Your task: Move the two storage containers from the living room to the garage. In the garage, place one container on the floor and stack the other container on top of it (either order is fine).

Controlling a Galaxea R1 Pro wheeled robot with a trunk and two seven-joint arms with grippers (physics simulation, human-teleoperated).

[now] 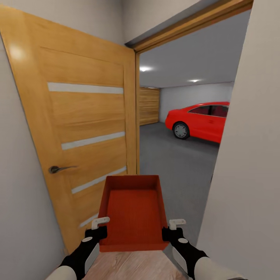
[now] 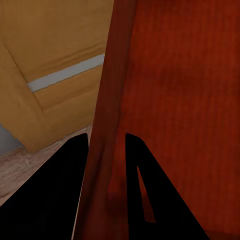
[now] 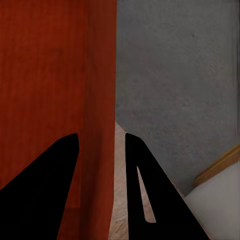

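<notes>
An orange-red open-topped storage container [image 1: 133, 212] hangs level in front of me, held by both arms. My left gripper [image 1: 100, 227] is shut on its left wall [image 2: 107, 125], one dark finger [image 2: 60, 195] on each side. My right gripper [image 1: 173, 229] is shut on the right wall [image 3: 100, 125] in the same way. Through the open doorway lies the garage with its dark grey floor [image 1: 175, 163]. Under me is light wood plank flooring [image 1: 132, 266].
An open wooden door [image 1: 81, 132] with a metal handle [image 1: 58, 168] stands close on the left. A pale wall [image 1: 249, 167] closes in on the right, leaving a narrow passage. A red car [image 1: 200, 120] is parked at the far right of the garage.
</notes>
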